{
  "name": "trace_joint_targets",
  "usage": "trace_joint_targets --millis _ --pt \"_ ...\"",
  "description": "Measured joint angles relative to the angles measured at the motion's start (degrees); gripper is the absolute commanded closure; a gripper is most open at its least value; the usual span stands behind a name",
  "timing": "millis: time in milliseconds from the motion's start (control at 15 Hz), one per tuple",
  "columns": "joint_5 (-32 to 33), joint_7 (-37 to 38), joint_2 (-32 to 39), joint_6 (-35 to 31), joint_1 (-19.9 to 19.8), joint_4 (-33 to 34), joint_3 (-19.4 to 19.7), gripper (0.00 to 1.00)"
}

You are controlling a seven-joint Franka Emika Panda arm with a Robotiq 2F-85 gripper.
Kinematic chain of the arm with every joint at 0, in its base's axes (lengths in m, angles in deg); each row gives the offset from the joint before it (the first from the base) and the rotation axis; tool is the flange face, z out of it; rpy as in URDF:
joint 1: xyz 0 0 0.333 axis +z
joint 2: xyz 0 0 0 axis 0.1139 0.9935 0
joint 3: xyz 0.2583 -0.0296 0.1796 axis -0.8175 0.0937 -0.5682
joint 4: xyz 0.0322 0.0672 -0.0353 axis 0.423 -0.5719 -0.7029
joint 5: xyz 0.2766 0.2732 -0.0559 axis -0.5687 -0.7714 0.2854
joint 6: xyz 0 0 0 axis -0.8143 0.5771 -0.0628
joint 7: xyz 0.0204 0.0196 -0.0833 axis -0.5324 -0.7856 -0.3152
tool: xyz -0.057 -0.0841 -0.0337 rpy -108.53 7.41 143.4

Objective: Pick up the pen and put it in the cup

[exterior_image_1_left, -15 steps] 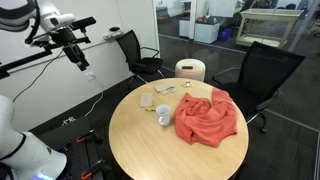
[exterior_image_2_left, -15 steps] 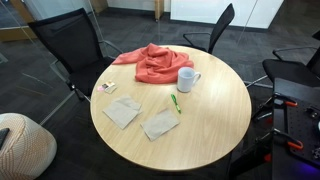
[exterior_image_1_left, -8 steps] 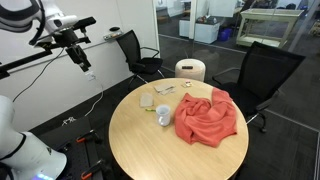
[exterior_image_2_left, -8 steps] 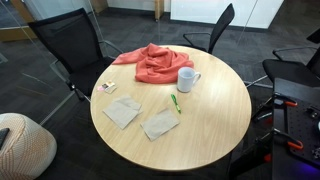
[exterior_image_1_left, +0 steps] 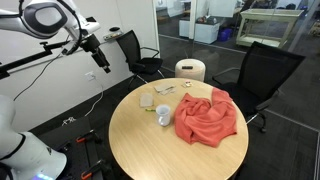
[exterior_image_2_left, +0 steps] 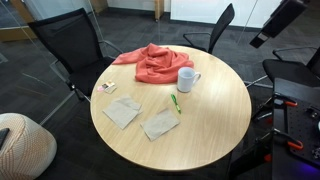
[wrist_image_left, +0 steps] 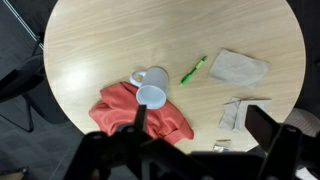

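Note:
The green pen lies flat on the round wooden table, just in front of the small white cup. In the wrist view the pen lies right of the cup, which stands against the coral-red cloth. The cup also shows in an exterior view. My gripper is open and empty, high above the table and off its edge. It shows in both exterior views.
Two tan napkins and a small card lie on the table near the pen. Black chairs ring the table. A big white cylinder with a tan top stands behind it.
My arm has swung toward the table; the gripper moved right and a little down, and now enters the top right corner of the exterior view that lacked it before. Objects have not moved.

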Motion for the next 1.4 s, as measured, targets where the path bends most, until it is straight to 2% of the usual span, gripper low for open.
trace_joint_targets --millis 267,667,1067,1400 --pt "0.5 5.3 8.8 -8.1 -1.5 1.7 0.5 0.00" --pt "3.3 17.0 21.2 -13.5 -1.8 6.3 1.4 0.00" --pt "3.1 21.8 32.3 -19.9 0.9 10.1 6.5 0.00" --pt "2.8 25.0 40.6 -22.8 4.4 13.3 11.0 0.00"
